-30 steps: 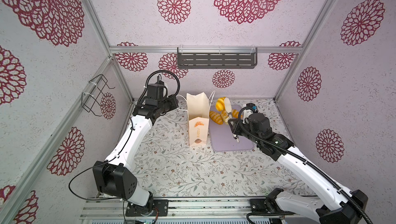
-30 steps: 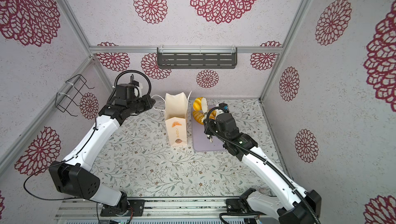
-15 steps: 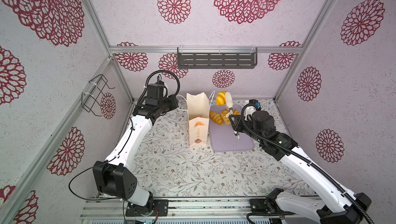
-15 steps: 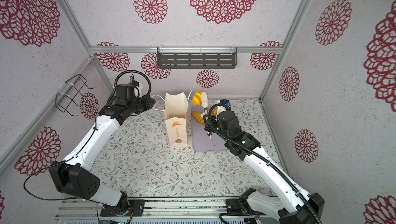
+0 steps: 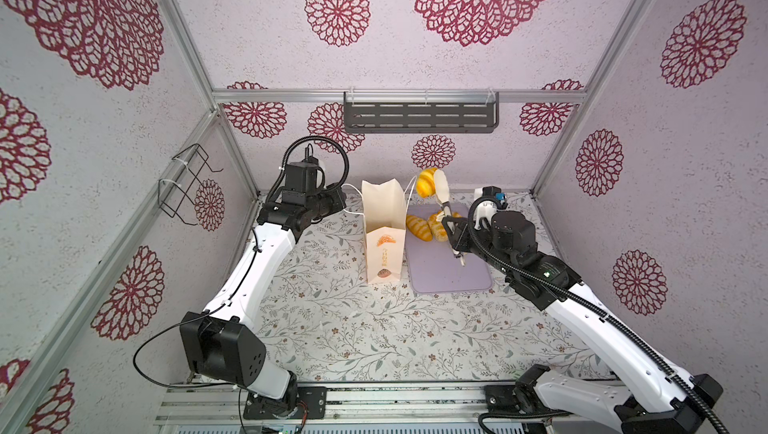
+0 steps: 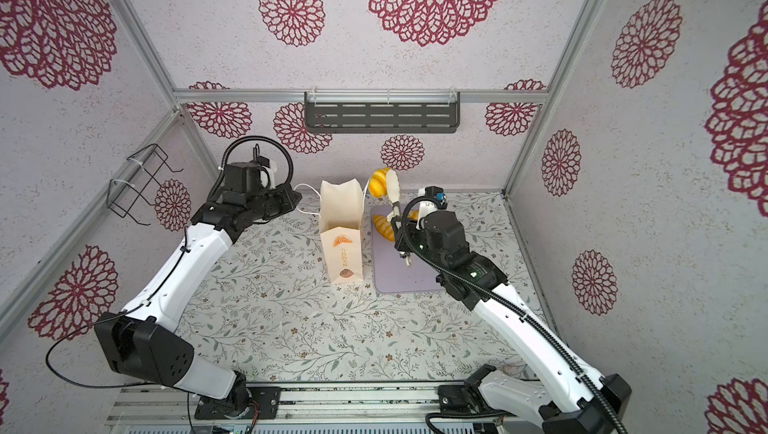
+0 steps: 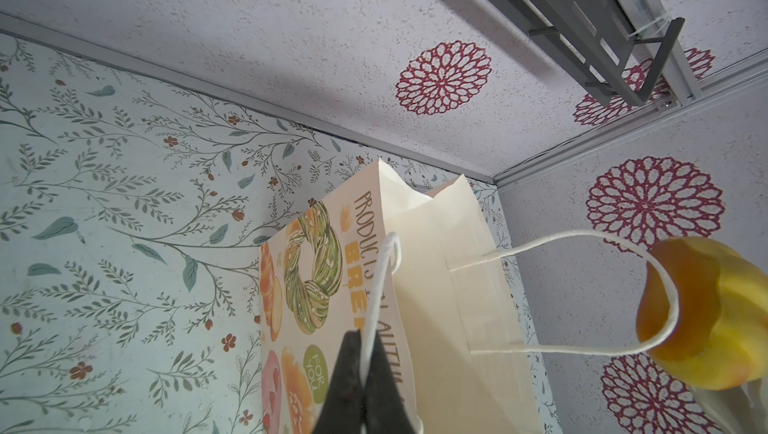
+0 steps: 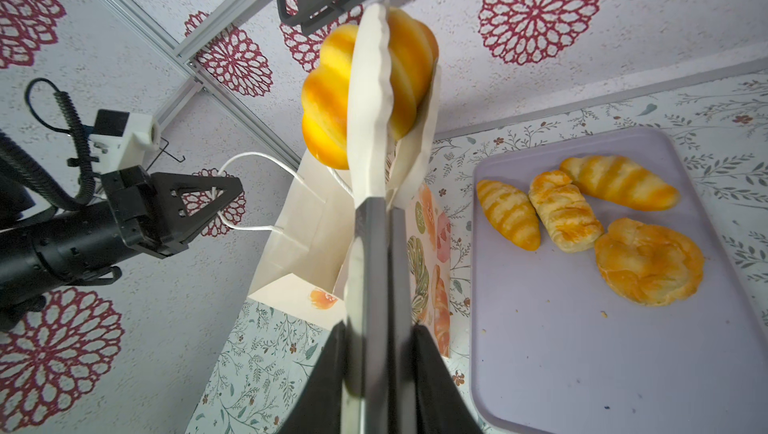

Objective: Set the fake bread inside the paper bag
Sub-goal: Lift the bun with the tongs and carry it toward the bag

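Note:
The tall cream paper bag (image 5: 384, 241) (image 6: 340, 241) stands upright left of the lilac tray, its mouth open. My left gripper (image 5: 343, 199) (image 7: 365, 340) is shut on one white cord handle (image 7: 382, 282) and holds it taut away from the bag. My right gripper (image 5: 451, 228) (image 8: 378, 328) is shut on the grey handles of cream tongs (image 8: 374, 120). The tongs clamp a round striped piece of fake bread (image 5: 426, 183) (image 8: 328, 99) high beside the bag's mouth, on the tray side. Several more pieces of fake bread (image 5: 419, 228) (image 8: 565, 212) lie on the tray.
The flat lilac tray (image 5: 449, 278) (image 8: 582, 349) lies right of the bag. A dark grey slotted shelf (image 5: 419, 114) hangs on the back wall and a black wire holder (image 5: 183, 187) on the left wall. The bag's free handle (image 7: 582, 241) loops out toward the held bread.
My right arm has raised the tongs and the bread higher and a little toward the bag. The left arm and the bag have stayed put.

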